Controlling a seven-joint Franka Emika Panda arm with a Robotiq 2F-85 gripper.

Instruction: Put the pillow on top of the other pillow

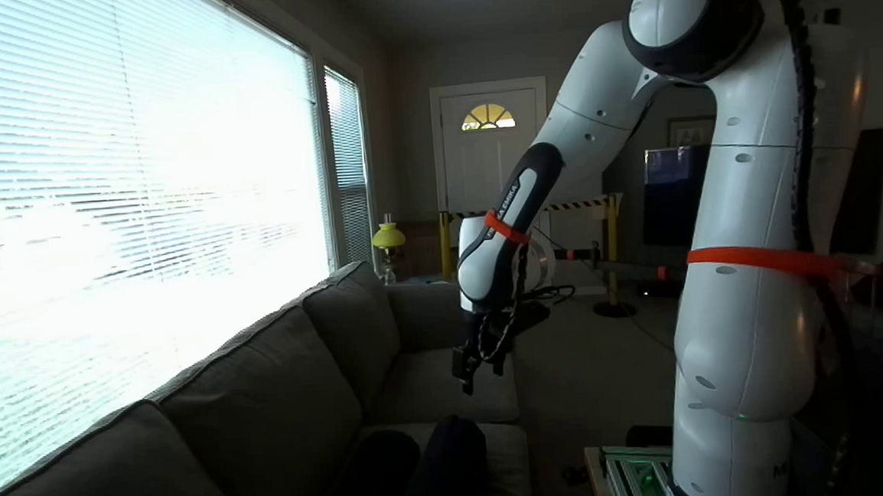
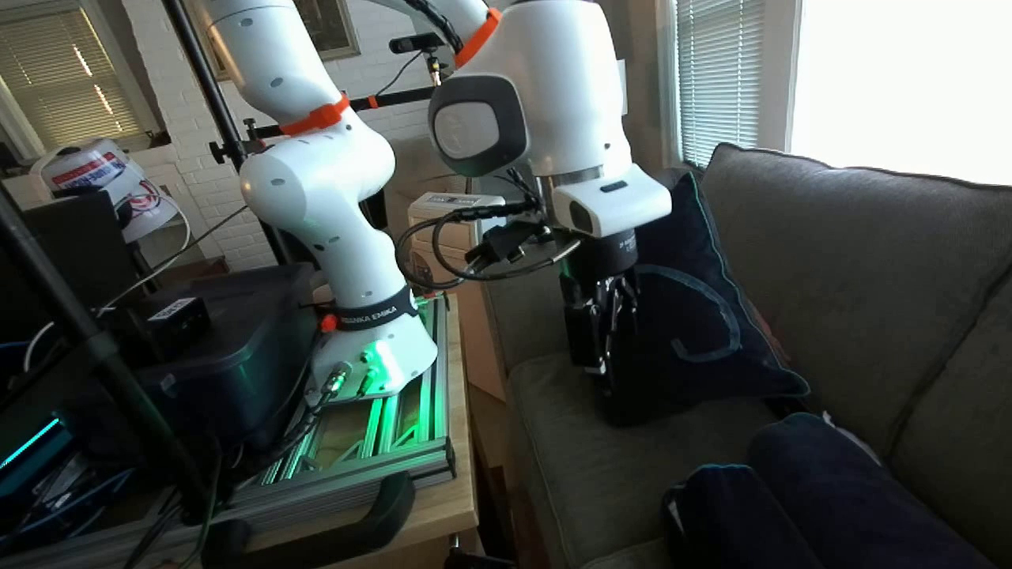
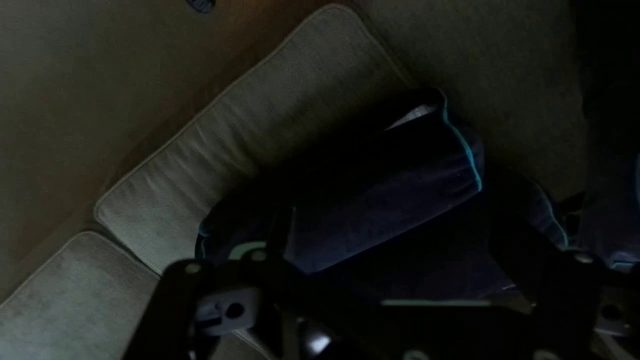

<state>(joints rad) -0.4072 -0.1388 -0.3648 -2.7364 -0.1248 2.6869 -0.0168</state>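
Two dark navy pillows with teal piping lie close together on the sofa seat, one nearer the front edge [image 2: 731,521] and one nearer the backrest [image 2: 850,486]. In the wrist view the front pillow [image 3: 380,200] overlaps the darker rear pillow [image 3: 440,265]. Another navy pillow [image 2: 704,308], with a light curved figure, leans upright further along the sofa, partly behind the gripper. My gripper [image 3: 400,237] points down with its fingers wide apart and nothing held; the pair of pillows shows below and between them. In an exterior view the gripper [image 1: 483,382] appears above the front pillow [image 1: 455,466].
The grey sofa backrest [image 1: 258,382] runs along the bright window [image 1: 139,190]. Seat cushions [image 3: 270,100] extend beside the pillows. The robot's base stands on a wooden cart [image 2: 455,490] close to the sofa front. Cables [image 2: 474,269] loop from the wrist.
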